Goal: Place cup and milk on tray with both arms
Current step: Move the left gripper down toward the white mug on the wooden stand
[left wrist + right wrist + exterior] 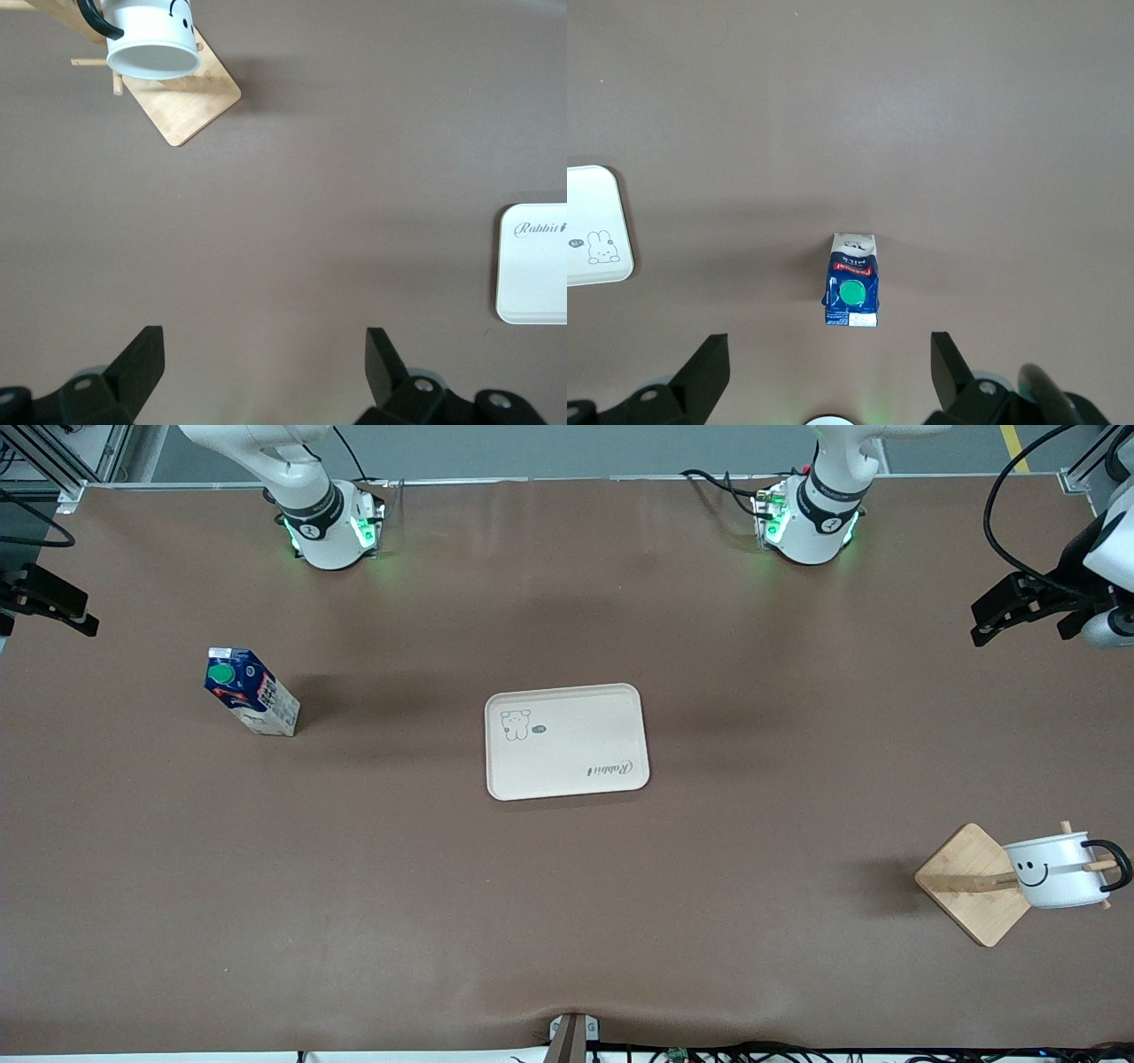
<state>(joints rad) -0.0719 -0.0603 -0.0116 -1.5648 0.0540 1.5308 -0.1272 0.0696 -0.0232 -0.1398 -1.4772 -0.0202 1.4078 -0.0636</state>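
The right tool (pixel 824 376) hangs wide open and empty over the upright, boxy milk (pixel 251 702) at the right arm's end of the brown tabletop (pixel 567 921). The flat beige tray (pixel 567 741) lies mid-table, long axis running between the arms' ends. The glossy cup (pixel 1054 868) hangs tipped on a wooden rack (pixel 974 883). The left tool (pixel 264 376), open and empty, is partly cut off.

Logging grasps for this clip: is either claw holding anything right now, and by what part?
Nothing is held. Both the left claw and right claw are open. The milk stands on the table; the cup hangs on the rack.
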